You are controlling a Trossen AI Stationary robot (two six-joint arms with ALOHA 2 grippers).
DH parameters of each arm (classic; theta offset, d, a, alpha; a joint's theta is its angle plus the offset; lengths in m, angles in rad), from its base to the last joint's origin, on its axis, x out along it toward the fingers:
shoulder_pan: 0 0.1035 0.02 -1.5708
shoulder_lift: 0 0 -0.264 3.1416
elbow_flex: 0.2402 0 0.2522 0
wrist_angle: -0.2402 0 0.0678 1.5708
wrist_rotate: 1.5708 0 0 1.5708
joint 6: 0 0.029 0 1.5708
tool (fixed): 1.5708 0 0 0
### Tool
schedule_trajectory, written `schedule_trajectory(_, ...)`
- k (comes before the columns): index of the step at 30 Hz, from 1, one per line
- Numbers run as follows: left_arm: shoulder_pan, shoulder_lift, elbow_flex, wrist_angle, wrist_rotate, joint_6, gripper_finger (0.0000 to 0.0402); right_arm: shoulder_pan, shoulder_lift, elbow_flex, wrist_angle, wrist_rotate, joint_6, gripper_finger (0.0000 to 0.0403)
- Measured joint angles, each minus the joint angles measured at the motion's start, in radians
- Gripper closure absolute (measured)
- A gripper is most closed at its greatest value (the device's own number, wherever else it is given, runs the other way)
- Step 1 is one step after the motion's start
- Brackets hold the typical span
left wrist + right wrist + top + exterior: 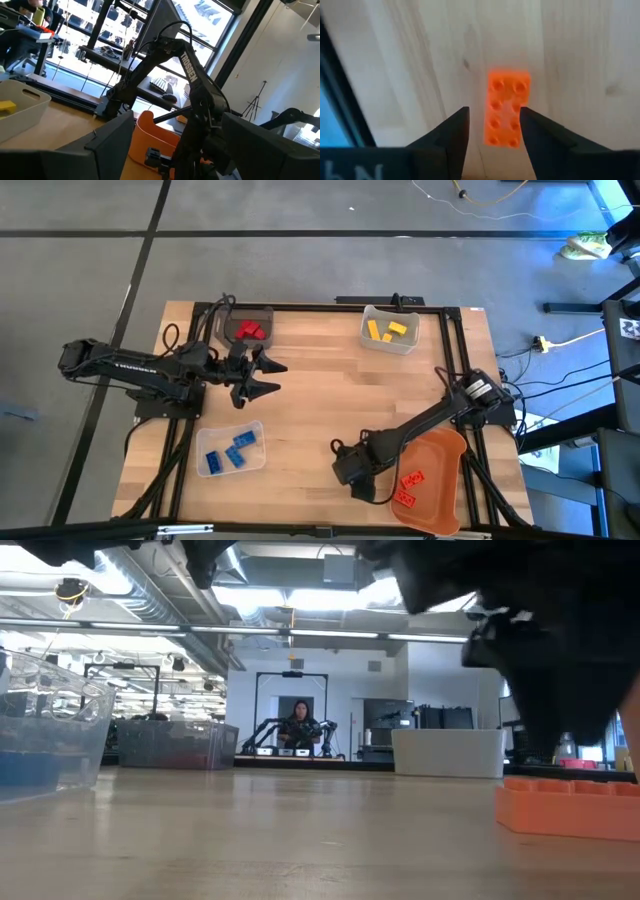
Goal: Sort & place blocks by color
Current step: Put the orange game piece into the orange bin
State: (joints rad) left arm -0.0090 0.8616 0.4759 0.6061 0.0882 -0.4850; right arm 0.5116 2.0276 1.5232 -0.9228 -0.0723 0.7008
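Orange, studded and oblong, the small plastic brick lies flat on the pale wooden table under the right gripper, its long axis running between the parted fingers.

The light wooden table carries four bins and one loose brick. Just below the right gripper, an orange block lies flat on the bare wood, studs up, and an orange bin sits right beside that gripper. Just behind the left gripper stands a dark bin; a clear bin lies nearer the front edge. A white bin sits well apart from both.
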Motion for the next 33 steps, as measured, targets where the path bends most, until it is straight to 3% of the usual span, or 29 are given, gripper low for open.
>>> schedule_trajectory(20, 0.0, 0.0, 0.0, -0.055, -0.034, 0.0, 0.0108, 0.005, 0.002, -0.158, 0.171, 0.035, 0.025, 0.0228)
schedule_trajectory(33, 0.0, 0.0, 0.0, -0.057, -0.046, 0.024, 0.0108, 0.005, -0.001, -0.172, 0.216, 0.032, 0.089, 0.0237)
